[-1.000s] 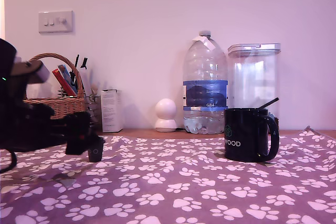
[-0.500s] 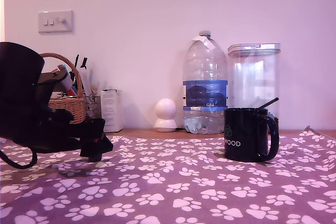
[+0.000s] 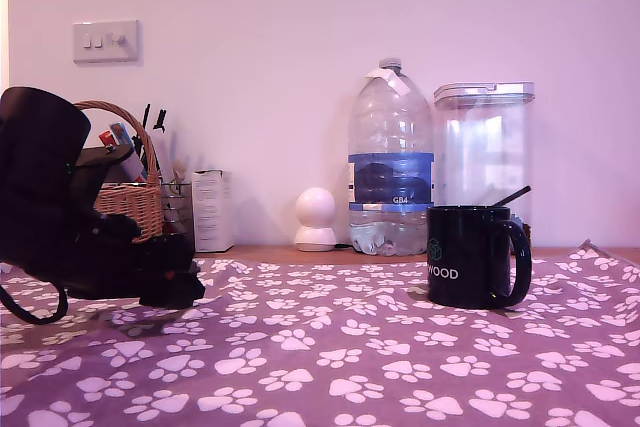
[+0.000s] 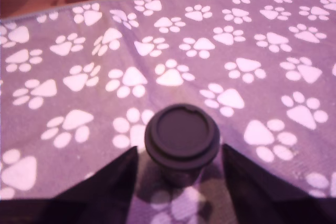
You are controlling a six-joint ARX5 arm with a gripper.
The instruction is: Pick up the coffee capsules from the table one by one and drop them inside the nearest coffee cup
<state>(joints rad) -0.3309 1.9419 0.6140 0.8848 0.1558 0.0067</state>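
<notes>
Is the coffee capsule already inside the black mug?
No. The wrist view shows the coffee capsule standing on the paw-print cloth between the open gripper fingers.

In the exterior view the arm runs off the left edge and hides the coffee capsule. In the wrist view the tool fingers are cut by the bottom edge, and the coffee capsule body is mostly hidden under its own rim.

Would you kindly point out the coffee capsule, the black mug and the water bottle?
coffee capsule (image 4: 181, 135): wrist view, on its flat dark top.
black mug (image 3: 468, 269): exterior view, on its side wall.
water bottle (image 3: 391, 167): exterior view, on its blue label.
</notes>
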